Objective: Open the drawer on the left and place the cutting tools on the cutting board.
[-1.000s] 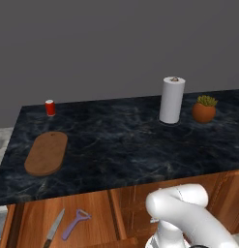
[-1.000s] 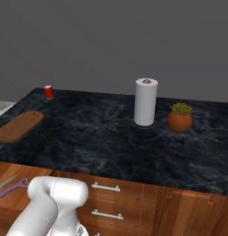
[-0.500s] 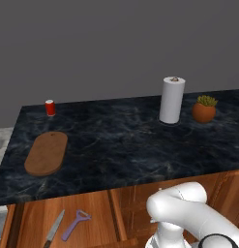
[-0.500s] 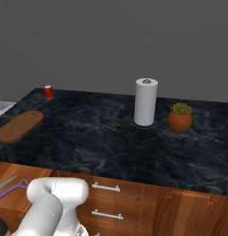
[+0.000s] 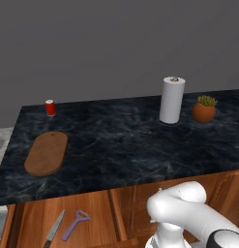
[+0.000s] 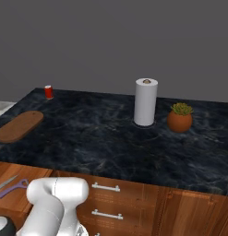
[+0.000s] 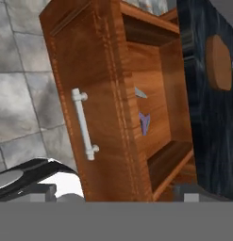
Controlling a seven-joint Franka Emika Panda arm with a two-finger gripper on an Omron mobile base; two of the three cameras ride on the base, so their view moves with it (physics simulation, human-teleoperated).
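Left base view, arm (image 5: pixel 186 210) folded low, drawer (image 5: pixel 63 220) open

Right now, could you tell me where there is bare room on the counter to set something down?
The widest bare stretch of the counter runs between the cutting board and the paper towel roll. The cutting board itself holds nothing. The red can stands alone at the back left. It is tightest at the right, where the roll and the potted plant stand close.

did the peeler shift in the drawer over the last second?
No. In the left base view the peeler lies in the open drawer just right of the knife, below the cutting board, same as before.
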